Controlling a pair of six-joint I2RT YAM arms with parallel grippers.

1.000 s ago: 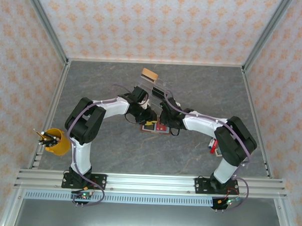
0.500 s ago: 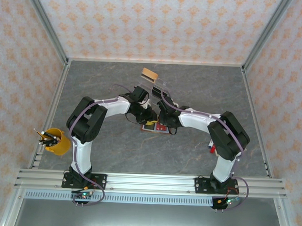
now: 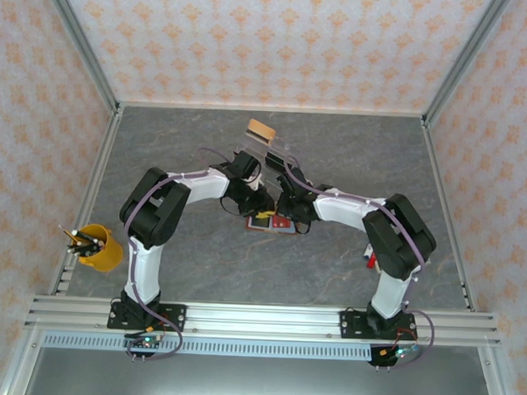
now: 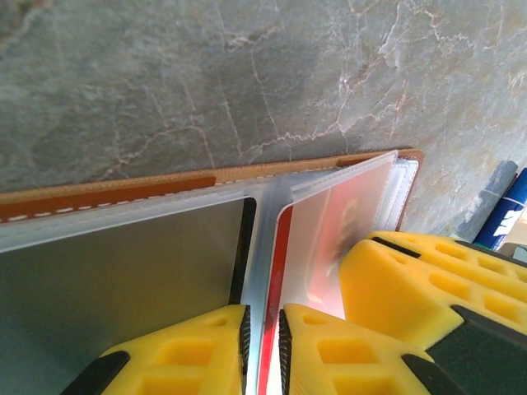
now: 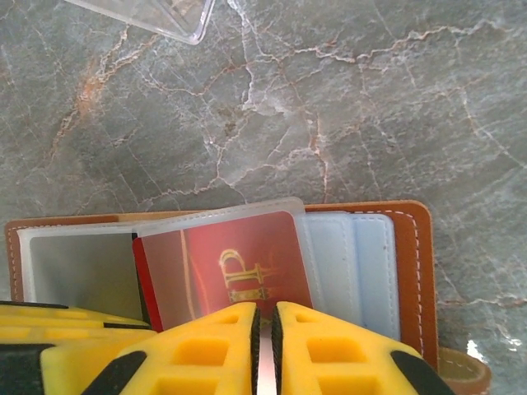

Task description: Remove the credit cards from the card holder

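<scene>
I'm seeing a yellow cup (image 3: 98,248) of pens sitting well left of the left end effector (image 3: 258,203), back toward the bases. A grey marbled counter (image 3: 336,148) is lying beneath it. Blue markers (image 4: 502,206) are resting on the counter's right side.

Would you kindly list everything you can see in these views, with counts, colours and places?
card holder: one, brown, open at the table's centre.
clear sleeves: several, see-through, inside the card holder.
red card: one, gold print, in a sleeve.
plastic piece: one, clear, beyond the card holder.
cup: one, yellow, holding pens, left edge.
block: one, tan, far centre.
markers: blue, beside the card holder; count unclear.
table: one, grey marble-look.
left gripper: one, yellow fingers, closing on a sleeve edge.
right gripper: one, yellow fingers, closed to a slit at the red card's near edge.
</scene>
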